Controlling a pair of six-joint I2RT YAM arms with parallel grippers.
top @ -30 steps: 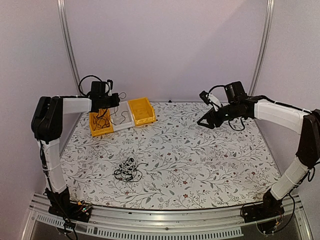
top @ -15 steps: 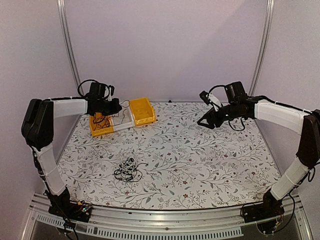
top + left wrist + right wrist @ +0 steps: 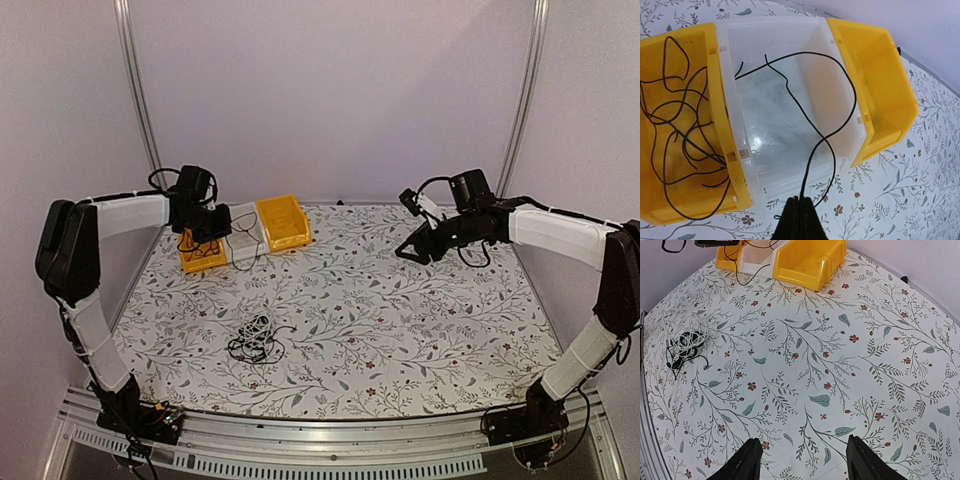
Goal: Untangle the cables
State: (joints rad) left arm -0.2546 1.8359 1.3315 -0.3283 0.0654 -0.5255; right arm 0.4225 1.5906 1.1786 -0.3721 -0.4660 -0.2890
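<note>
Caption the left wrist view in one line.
Shut fingers hold a black cable across the clear bin, beside yellow bins.

Three plastic storage bins stand in a row at the far left of the table in front of me, side by side. The left one is a yellow open-fronted bin [image 3: 740, 190], the middle a translucent white bin [image 3: 770, 30] touching it, the right another yellow bin [image 3: 875, 85] (its front splays slightly away from the white one). The table wears a white cloth printed with grey-green leaves and small red flowers [image 3: 840, 340]. A ribbed aluminium rail [image 3: 330, 440] runs along the near edge. Two slim metal posts [image 3: 135, 90] rise against pale lilac walls [image 3: 330, 100].
</note>
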